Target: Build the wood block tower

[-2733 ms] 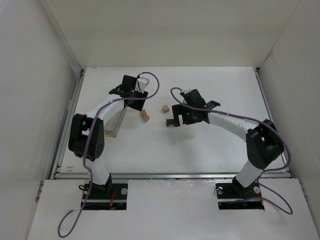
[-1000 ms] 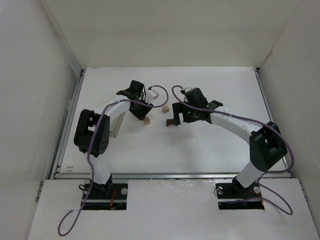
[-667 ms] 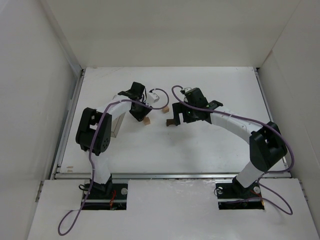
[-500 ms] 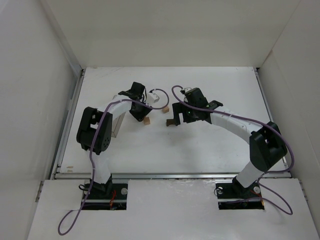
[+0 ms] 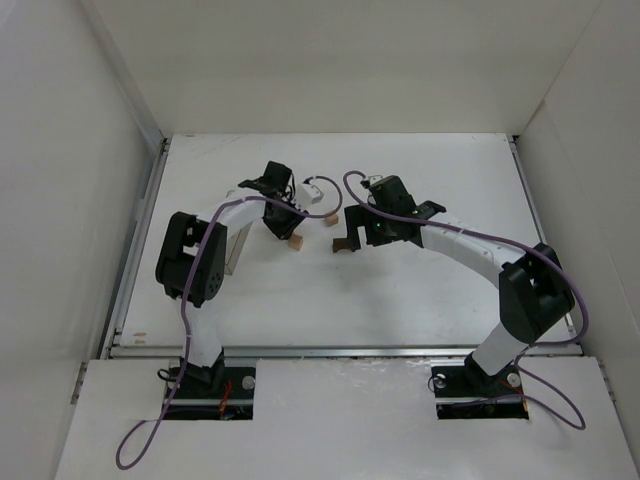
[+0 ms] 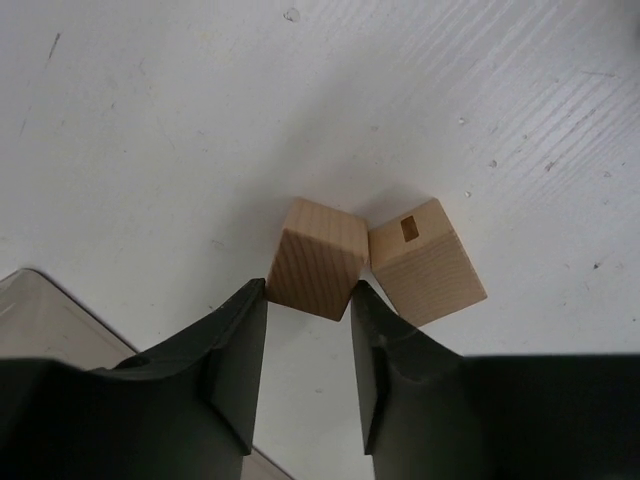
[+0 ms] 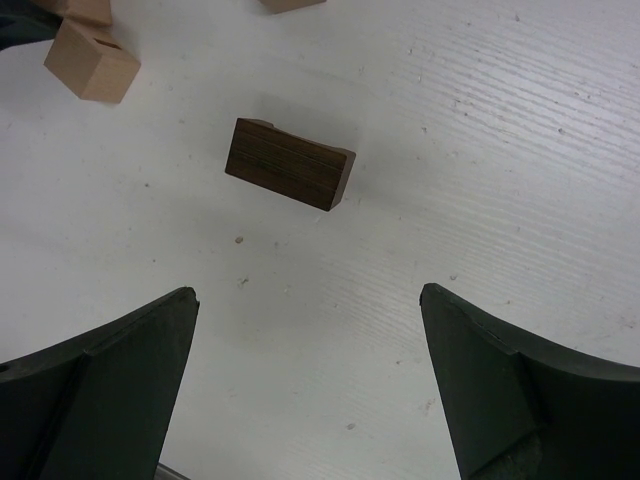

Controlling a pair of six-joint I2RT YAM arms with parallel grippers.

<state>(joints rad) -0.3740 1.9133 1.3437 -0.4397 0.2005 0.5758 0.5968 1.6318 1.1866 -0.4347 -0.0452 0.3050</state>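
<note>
Framing a tan cube (image 6: 318, 258) at the centre of the left wrist view, the left gripper (image 6: 308, 305) has its two black fingertips (image 6: 245, 330) right at the block's near corners. Most of the cube lies just beyond them on the white table (image 6: 150, 120). The fingers stand only about as far apart as the cube is wide, and whether they are actually pinching it cannot be told. A second tan cube (image 6: 425, 262) rests on the table touching the first along one edge, to its right in the frame and outside the fingers.

In the right wrist view, the dark brown arch piece (image 7: 290, 163) lies on the table in the upper middle of the frame. It is ahead of the right gripper (image 7: 310, 300) and well apart from its fingers (image 7: 120, 380), which are spread wide and touch nothing.

From the overhead camera, the pair of cubes sits left of centre at the left gripper. A third tan cube (image 5: 330, 217) lies alone just above and to the right of them, and the arch piece rests right of the pair, near the right gripper. Every block seen rests directly on the table.

A clear box (image 5: 235, 248) lies at the left of the overhead frame beside the left arm and is partly hidden by it. Its contents cannot be made out.
</note>
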